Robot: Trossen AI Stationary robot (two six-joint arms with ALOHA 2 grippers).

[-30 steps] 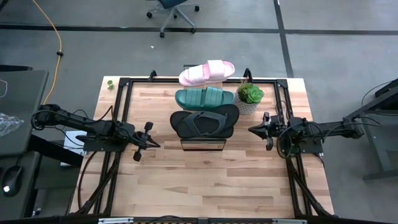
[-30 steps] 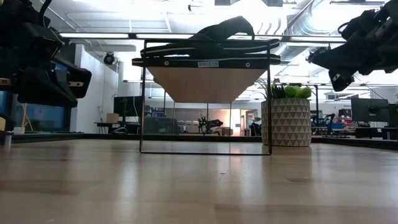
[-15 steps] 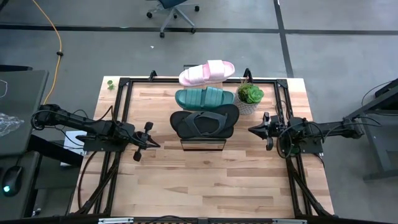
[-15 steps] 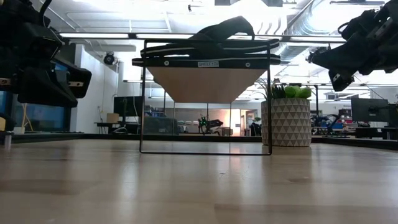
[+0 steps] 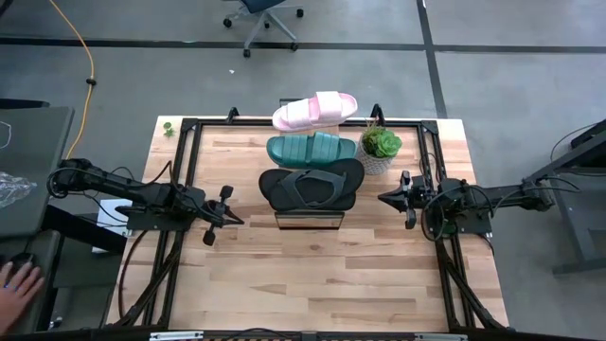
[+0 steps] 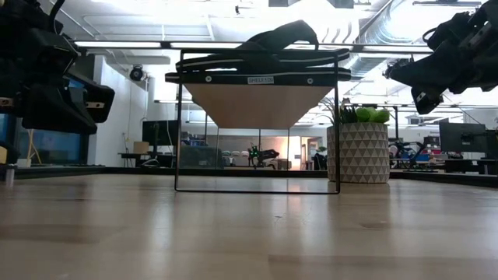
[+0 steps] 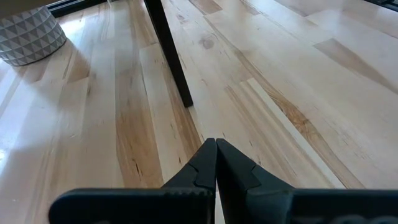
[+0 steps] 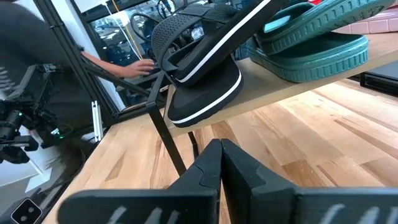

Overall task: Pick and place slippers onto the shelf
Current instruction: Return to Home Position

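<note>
The left hand [image 5: 234, 220] is clenched, its fingers pressed tip to tip, and hovers above the left half of the desk [image 5: 312, 275], aimed toward the shelf [image 5: 308, 220]. In its wrist view one black shelf leg [image 7: 169, 53] stands between it and the white patterned plant pot [image 7: 28, 34]. The right hand [image 5: 383, 198] is clenched too, raised near the desk's right edge and pointing at the shelf from the other side.

All three pairs of slippers lie in a row on the shelf: the black thong flip-flops [image 5: 312, 187] nearest the front, the teal-green ribbed slides [image 5: 311, 148] behind them, and the pale pink slides [image 5: 315, 111] at the far end, overhanging the desk's back edge. The potted plant [image 5: 380, 150] stands just right of the green slides.

Neither arm nor any slipper has shifted over the last second. The one change is a person's hand [image 5: 17, 282] that has come in at the lower left, beside the desk.
</note>
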